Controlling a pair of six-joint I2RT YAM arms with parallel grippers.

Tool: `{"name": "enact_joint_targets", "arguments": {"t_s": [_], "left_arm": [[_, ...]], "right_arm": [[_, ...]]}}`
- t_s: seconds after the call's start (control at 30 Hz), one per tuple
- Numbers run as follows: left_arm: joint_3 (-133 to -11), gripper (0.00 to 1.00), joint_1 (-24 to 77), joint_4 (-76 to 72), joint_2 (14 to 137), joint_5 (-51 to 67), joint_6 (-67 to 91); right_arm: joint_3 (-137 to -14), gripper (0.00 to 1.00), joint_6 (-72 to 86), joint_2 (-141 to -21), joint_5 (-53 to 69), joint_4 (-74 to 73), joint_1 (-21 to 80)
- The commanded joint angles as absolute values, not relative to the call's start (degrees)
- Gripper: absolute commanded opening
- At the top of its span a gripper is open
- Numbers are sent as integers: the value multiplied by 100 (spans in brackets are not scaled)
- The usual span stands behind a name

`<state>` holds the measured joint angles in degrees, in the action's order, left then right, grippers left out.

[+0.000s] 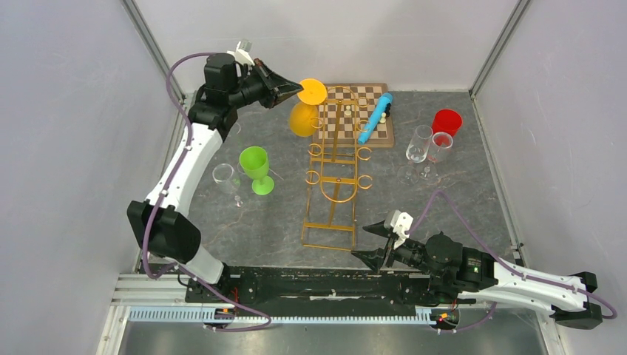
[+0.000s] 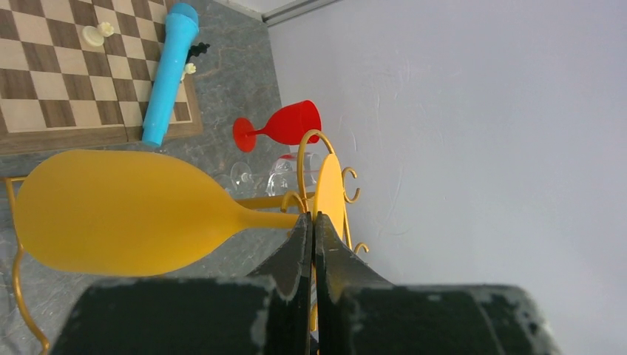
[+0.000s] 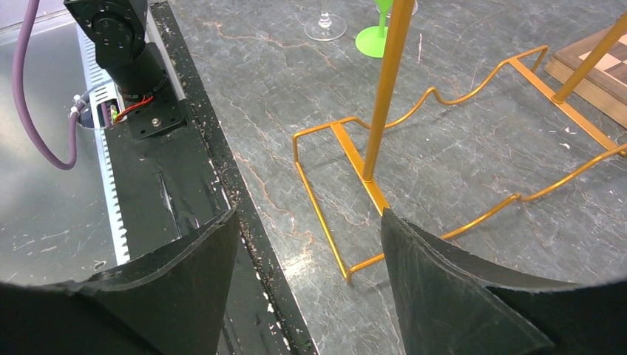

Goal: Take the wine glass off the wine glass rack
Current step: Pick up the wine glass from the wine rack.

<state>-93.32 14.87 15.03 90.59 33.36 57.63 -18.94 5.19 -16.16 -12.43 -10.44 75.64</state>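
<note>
The left gripper (image 1: 294, 90) was clamped on the stem of the yellow glass (image 1: 302, 119). The glass was upside down, up at the top of the rack (image 1: 334, 194), on its left side. The right gripper (image 1: 361, 242) had its fingers apart, near the rack's base.

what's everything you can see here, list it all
yellow wine glass: 1, yellow, rack's top
rack: 1, gold, table centre
chessboard: 1, brown, behind rack
tube: 1, blue, on the chessboard
chess pieces: about 3, white and black, near tube
red wine glass: 1, red, far right
clear wine glasses: 4, clear, two by the red, two by the green
green wine glass: 1, green, left of rack
left end effector: 1, black, shut on yellow stem
right end effector: 1, black, open by rack base
</note>
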Motion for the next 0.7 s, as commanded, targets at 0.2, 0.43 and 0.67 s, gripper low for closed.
{"name": "enact_joint_targets", "arguments": {"t_s": [0.2,0.43,0.67], "left_arm": [[-9511,2,1270,1661,8566,3072,5129],[-9519,2,1214,2025,8199,3142,4610],[-9340,2,1204,2572,7654,3231,4087]], "right_arm": [[-2063,74,676,-1657,-1543,-918,7576],[-2195,79,945,-1774,-1861,-1086,7576],[-2526,85,1260,-2090,-2034,-1498,7576]]}}
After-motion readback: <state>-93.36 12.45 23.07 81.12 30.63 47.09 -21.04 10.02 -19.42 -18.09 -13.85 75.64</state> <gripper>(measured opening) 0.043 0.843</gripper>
